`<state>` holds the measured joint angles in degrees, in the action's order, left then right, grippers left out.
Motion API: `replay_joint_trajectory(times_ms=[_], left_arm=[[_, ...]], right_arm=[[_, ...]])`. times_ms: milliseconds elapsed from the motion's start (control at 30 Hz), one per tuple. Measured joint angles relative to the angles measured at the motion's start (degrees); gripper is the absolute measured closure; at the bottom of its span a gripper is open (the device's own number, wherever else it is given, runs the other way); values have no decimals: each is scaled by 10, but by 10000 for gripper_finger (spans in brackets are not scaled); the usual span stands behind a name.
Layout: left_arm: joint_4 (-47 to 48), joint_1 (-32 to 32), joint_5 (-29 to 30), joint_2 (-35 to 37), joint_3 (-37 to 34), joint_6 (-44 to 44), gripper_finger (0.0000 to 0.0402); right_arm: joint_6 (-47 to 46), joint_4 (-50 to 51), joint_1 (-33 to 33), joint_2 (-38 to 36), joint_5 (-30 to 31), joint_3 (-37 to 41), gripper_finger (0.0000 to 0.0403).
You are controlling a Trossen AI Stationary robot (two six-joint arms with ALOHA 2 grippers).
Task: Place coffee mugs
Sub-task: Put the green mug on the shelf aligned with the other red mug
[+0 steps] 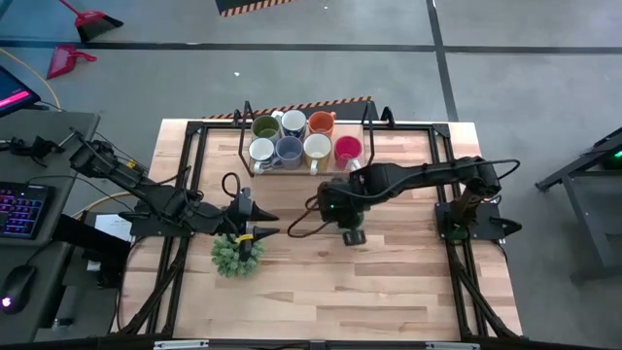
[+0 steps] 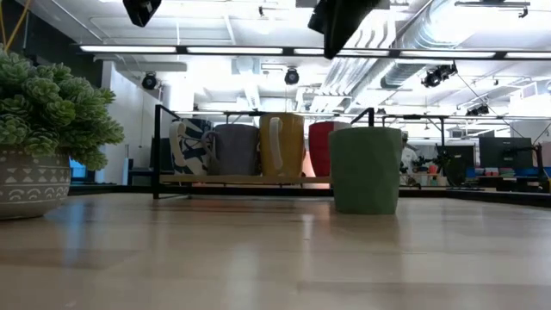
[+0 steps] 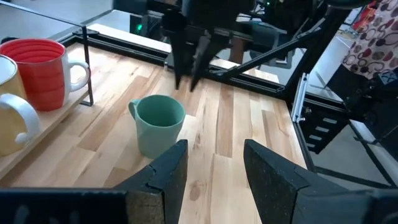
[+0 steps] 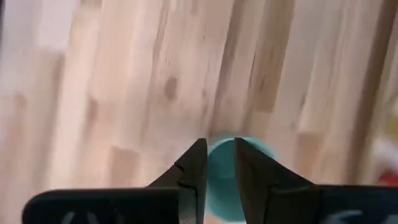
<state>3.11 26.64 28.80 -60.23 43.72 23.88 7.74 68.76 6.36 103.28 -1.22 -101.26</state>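
Green mug (image 3: 159,123) directly beneath right tool (image 3: 189,73)

The dark six-joint right arm (image 1: 428,177) reaches from the right edge of the high view toward its centre, wrist bent downward. Its two-finger right gripper (image 4: 216,163) points straight down, fingers parted by a narrow gap. The dark left arm (image 1: 146,194) stretches from the left; its left gripper (image 3: 214,165) stands moderately open.
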Motion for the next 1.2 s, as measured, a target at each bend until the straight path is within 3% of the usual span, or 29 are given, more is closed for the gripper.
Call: replay_joint_trajectory(times_ms=[167, 400, 667, 1067, 1200], left_arm=[[0, 0, 0, 0, 0, -5, 257], [0, 0, -2, 0, 0, -22, 257], [0, 0, -2, 0, 0, -36, 257], [1, 0, -28, 0, 0, -42, 257], [3, 0, -28, 0, 0, -46, 257]], right_arm=[[-199, -6, 24, 0, 9, -1, 347], [-363, 73, 51, 0, 32, -1, 347], [-368, 96, 83, 0, 55, 29, 347], [-347, 73, 126, -8, 207, 33, 347], [-342, 15, 120, -13, 239, 100, 347]])
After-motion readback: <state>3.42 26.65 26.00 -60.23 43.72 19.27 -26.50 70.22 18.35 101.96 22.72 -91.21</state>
